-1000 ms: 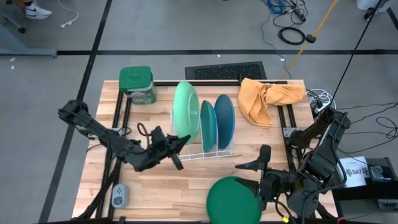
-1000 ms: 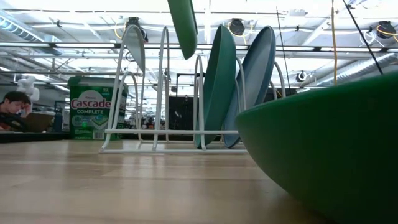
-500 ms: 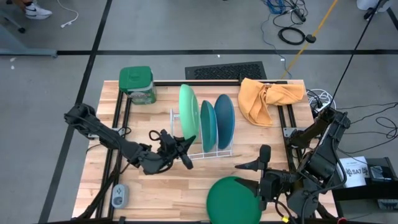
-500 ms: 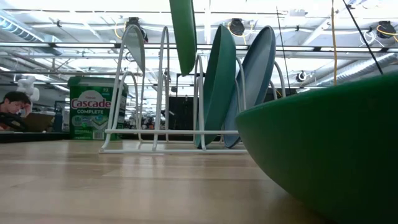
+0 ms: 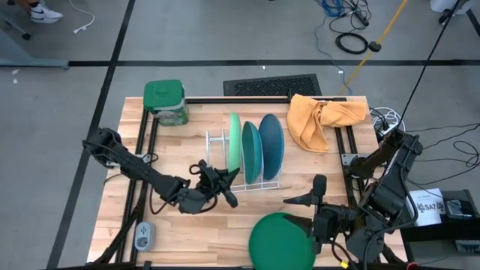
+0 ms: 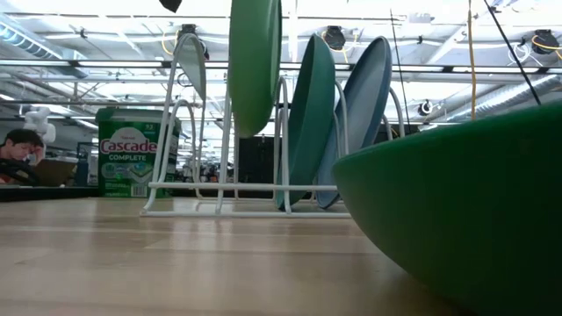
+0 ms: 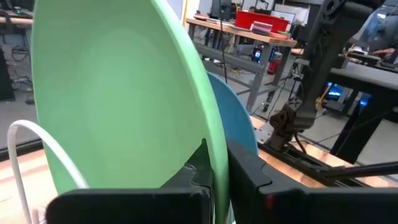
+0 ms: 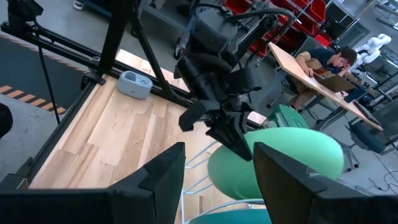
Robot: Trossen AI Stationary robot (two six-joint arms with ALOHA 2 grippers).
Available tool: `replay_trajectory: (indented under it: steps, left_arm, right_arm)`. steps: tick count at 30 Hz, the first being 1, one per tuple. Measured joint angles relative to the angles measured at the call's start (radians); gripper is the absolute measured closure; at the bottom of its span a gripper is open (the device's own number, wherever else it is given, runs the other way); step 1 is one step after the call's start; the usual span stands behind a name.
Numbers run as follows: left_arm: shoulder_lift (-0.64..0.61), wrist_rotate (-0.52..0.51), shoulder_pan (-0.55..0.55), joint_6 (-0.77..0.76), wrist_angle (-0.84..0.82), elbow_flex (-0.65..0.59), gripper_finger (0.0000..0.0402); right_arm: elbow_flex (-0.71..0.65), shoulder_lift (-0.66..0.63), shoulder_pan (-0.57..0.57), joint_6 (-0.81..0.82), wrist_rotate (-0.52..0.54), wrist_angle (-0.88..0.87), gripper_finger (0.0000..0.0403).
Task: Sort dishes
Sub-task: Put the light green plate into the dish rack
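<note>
My left gripper (image 5: 226, 182) is shut on the light green plate (image 5: 235, 141), which stands edge-on over the white wire rack (image 5: 216, 142), in the slot left of the teal plate (image 5: 251, 152). The blue plate (image 5: 271, 145) stands to the right of the teal one. Both lean in the rack's wires. In the low view the light green plate (image 6: 255, 66) hangs between the wires, its lower rim above the rack's base (image 6: 189, 186). The dark green plate (image 5: 279, 241) lies at the table's near edge. My right gripper (image 5: 306, 192) waits open just beyond it. My left gripper pinches the light green plate's rim (image 7: 215, 158) between its two fingers (image 7: 246, 174), one on each face. It comes from the table's left side. The plate is upright, lifted clear of the rack's base, between the wires.
A green lidded tub (image 5: 165, 101) stands at the far left corner and an orange cloth (image 5: 322, 120) lies at the far right. A grey device (image 5: 145, 236) sits near the left near edge. A person (image 6: 22, 149) sits beyond the table.
My left gripper has moved toward the table's right and down, keeping its hold. The light green plate has turned from a tilted, face-showing pose to upright and edge-on. It has also come down from above the rack into the slot between the wires.
</note>
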Motion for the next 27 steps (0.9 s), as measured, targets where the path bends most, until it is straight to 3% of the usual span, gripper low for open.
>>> replay_trajectory:
  steps: [5, 11, 15, 20, 27]
  left_arm:
    - [0.000, 0.000, 0.000, -0.012, -0.006, 0.000, 0.0358]
    - [0.000, -0.003, 0.000, -0.017, 0.002, 0.000, 0.0295]
    - [0.000, -0.065, 0.000, -0.013, 0.024, 0.000, 0.0262]
    - [0.000, -0.083, 0.012, 0.090, 0.086, 0.000, 0.0256]
    - [0.000, -0.082, 0.060, 0.120, 0.111, 0.000, 0.0256]
  right_arm:
    - [0.000, 0.000, 0.000, 0.000, 0.000, 0.000, 0.0220]
    - [-0.017, 0.002, 0.000, -0.003, -0.001, 0.002, 0.0220]
    - [-0.017, 0.001, 0.000, -0.003, -0.001, 0.004, 0.0220]
    - [-0.017, 0.001, 0.000, -0.003, -0.001, 0.004, 0.0220]
    - [-0.017, 0.001, 0.000, -0.002, -0.001, 0.005, 0.0220]
